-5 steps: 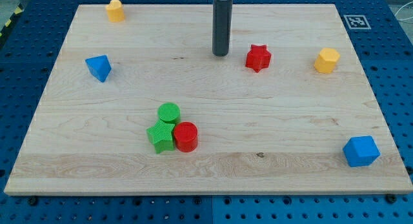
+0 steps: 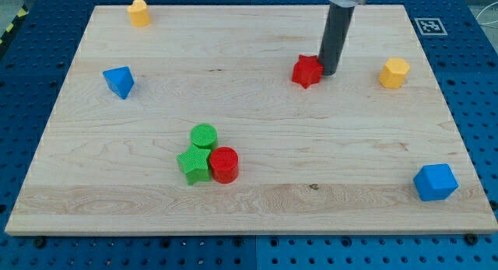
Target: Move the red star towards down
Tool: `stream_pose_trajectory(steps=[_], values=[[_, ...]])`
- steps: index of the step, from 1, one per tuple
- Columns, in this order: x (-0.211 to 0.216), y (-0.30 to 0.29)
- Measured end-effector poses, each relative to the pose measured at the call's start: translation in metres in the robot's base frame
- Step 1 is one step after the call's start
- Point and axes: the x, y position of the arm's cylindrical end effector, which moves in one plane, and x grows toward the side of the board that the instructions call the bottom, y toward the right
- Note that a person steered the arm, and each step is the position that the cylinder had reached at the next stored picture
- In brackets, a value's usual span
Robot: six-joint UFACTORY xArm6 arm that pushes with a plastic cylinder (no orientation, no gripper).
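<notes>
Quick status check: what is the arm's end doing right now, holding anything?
No gripper on this arm: nothing can be held.
My tip: down on the board, at the view's right edge of the red star, apparently touching it.

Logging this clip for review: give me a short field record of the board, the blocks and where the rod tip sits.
surface: wooden board
target block: red star, upper middle-right
tip: my tip at the red star's right edge, seemingly touching
near top left: yellow block, rounded top
left: blue block, pyramid-like
right: yellow hexagonal block
centre cluster: green cylinder, green star, red cylinder, pressed together
bottom right: blue block, faceted
top right corner: printed marker tag
</notes>
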Motion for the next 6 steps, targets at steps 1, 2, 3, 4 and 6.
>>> stream_pose_trajectory(steps=[1, 2, 3, 4, 6], values=[[0.0, -0.044], [0.0, -0.069], [-0.003, -0.078], [-0.02, -0.084], [0.009, -0.103]])
